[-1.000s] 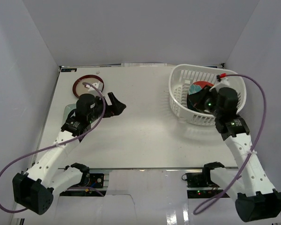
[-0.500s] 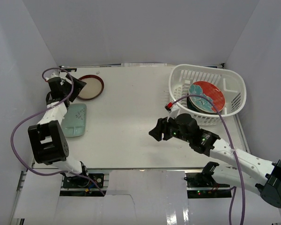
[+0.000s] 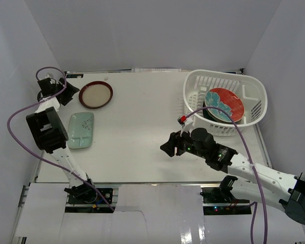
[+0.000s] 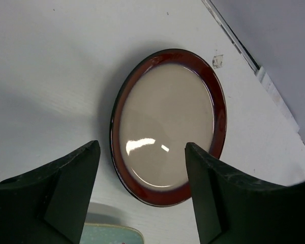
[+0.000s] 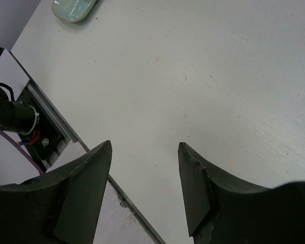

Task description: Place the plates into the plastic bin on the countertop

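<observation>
A dark-rimmed cream round plate (image 3: 95, 94) (image 4: 168, 127) lies at the back left of the countertop (image 3: 142, 112). My left gripper (image 3: 67, 94) (image 4: 141, 146) hovers open at its left edge, a finger to either side and touching nothing. A pale-green rectangular plate (image 3: 81, 130) (image 4: 107, 236) (image 5: 73, 9) lies just in front of it. The white plastic bin (image 3: 223, 74) stands at the back right, with a red-teal floral plate (image 3: 224, 104) on top of darker dishes inside. My right gripper (image 3: 168, 146) (image 5: 145, 146) is open and empty over bare countertop, front centre.
Pale grey walls close in the left, back and right sides. The countertop's metal front edge (image 5: 137, 208) runs just under my right gripper, with cables and a base mount (image 5: 20, 119) beyond it. A purple cable (image 3: 20, 114) loops off the left arm.
My right gripper has opened, left the bin and swung to the front centre, leaving the floral plate inside. My left gripper has moved to the cream plate's left edge, jaws narrowing slightly.
</observation>
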